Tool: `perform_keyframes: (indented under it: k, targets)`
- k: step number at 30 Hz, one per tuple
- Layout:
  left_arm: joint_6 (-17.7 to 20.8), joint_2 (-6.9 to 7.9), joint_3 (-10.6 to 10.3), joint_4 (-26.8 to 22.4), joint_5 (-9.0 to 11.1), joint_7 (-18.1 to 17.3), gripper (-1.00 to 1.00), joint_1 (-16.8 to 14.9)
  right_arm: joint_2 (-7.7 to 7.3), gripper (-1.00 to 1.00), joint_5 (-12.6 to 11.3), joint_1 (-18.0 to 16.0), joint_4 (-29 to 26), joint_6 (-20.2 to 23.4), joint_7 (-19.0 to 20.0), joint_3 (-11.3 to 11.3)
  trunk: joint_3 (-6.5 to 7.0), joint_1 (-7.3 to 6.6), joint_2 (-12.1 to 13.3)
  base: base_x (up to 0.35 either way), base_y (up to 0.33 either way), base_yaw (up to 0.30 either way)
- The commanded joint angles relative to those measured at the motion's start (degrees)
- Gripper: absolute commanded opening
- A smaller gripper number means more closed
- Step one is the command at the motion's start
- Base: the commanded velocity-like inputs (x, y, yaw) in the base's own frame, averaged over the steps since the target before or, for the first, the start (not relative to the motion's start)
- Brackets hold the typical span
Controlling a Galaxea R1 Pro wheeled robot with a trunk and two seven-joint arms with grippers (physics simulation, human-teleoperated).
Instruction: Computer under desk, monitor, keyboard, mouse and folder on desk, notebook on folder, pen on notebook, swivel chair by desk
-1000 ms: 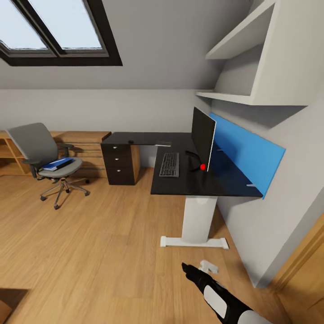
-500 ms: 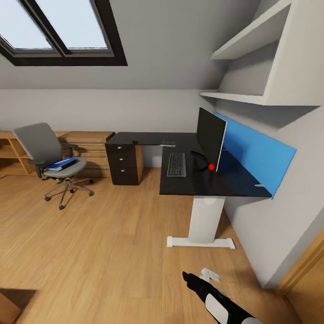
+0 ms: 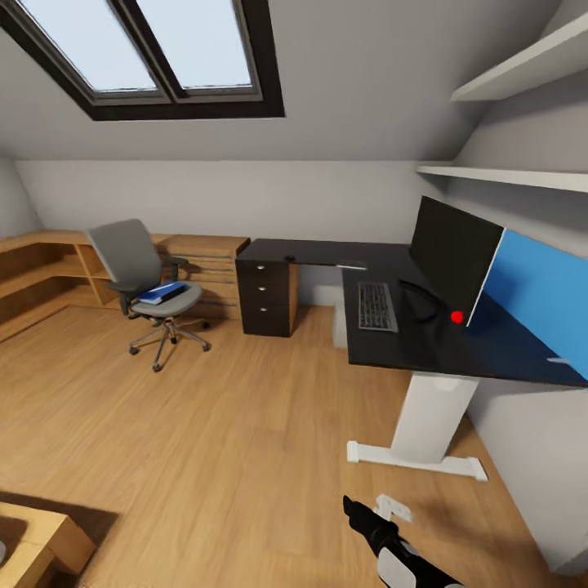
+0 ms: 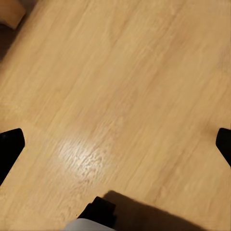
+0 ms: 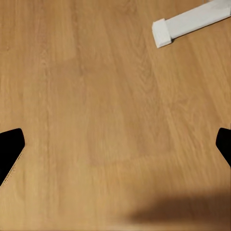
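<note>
The black L-shaped desk (image 3: 425, 347) stands along the right wall. On it are the monitor (image 3: 453, 249), with a red light at its lower corner, and the keyboard (image 3: 377, 306) in front of it. The small black mouse (image 3: 289, 259) lies on the far wing, and a thin dark flat thing with a pale edge, probably the notebook (image 3: 351, 265), is near the corner. The pen is too small to make out. The blue folder (image 3: 161, 292) rests on the swivel chair (image 3: 147, 273), left of the desk. The computer is partly in view under the desk. My right gripper (image 5: 115, 147) and left gripper (image 4: 115, 144) hang open over bare floor.
Black drawers (image 3: 265, 298) stand under the desk's far wing and a white pedestal leg (image 3: 429, 416) holds up the near end. Low oak shelving (image 3: 49, 278) lines the back left. A blue wall panel (image 3: 543, 302) hangs behind the monitor, and a wooden box corner (image 3: 37, 547) is at the lower left.
The whole picture has shifted rightward, so the camera has turned left; more of the left shelving shows. My right arm stays low at the picture's bottom. No task thing has moved.
</note>
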Motion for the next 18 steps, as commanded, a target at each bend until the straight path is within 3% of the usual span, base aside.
perform_keyframes:
  k: [1,9,18]
  targets:
    - [-0.3,0.03,-0.5,0.0,0.5,0.2,1.00,-0.1,0.01,1.00,-0.6,-0.1,0.2,-0.6,0.0,0.4,-0.10,0.02,0.0,0.170,0.306,0.259]
    - [-0.1,0.17,-0.5,0.0,0.6,0.2,1.00,-0.1,0.06,1.00,-0.6,-0.1,1.4,-1.9,-0.1,0.3,-0.48,0.02,0.0,0.193,0.269,0.254]
    - [0.2,0.30,-0.5,0.1,0.7,0.1,1.00,-0.1,-0.23,1.00,-0.5,-0.1,5.8,-2.1,-0.2,0.3,-1.03,0.02,0.0,0.307,0.050,0.211]
